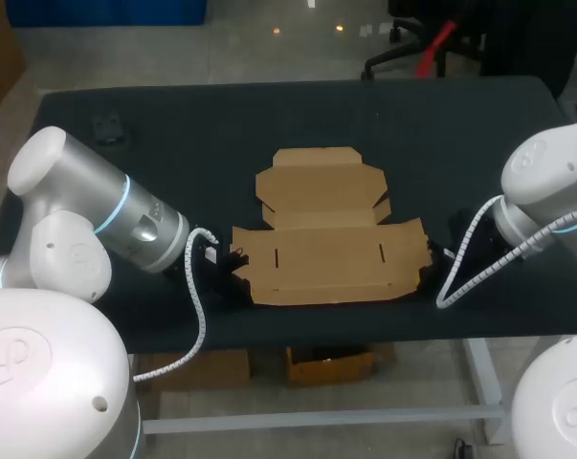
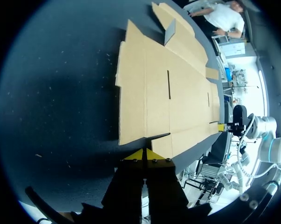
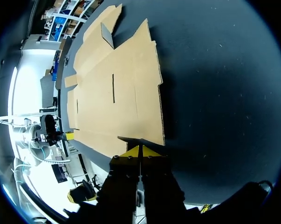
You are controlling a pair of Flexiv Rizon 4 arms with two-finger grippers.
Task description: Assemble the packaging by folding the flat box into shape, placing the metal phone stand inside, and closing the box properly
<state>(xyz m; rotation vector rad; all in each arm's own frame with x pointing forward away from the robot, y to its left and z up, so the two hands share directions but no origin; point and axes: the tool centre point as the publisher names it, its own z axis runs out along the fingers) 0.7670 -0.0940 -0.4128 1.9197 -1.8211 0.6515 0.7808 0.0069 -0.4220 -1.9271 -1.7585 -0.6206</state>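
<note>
1. Left claw (image 2: 143, 156) has its yellow tips pressed together with only a seam between them, right at the left short edge of the flat box (image 1: 331, 244). Whether a sliver of cardboard is nipped in that seam cannot be told.
2. Right claw (image 3: 140, 151) stands the same way, tips closed, at the box's opposite short edge.
3. The box lies unfolded in the middle of the dark worktop (image 1: 173, 172), between the two claws.
4. It is probably light and thin, stiff across its panels but quick to bend at the creases. It would likely slide if pushed, so an outer flap edge looks the best hold, with the other claw pinning a panel.
5. Its long axis runs left to right across the head view. The narrower tabbed lid panel points to the upper part of the frame, and two short slits sit in the wide panel below it.
</note>
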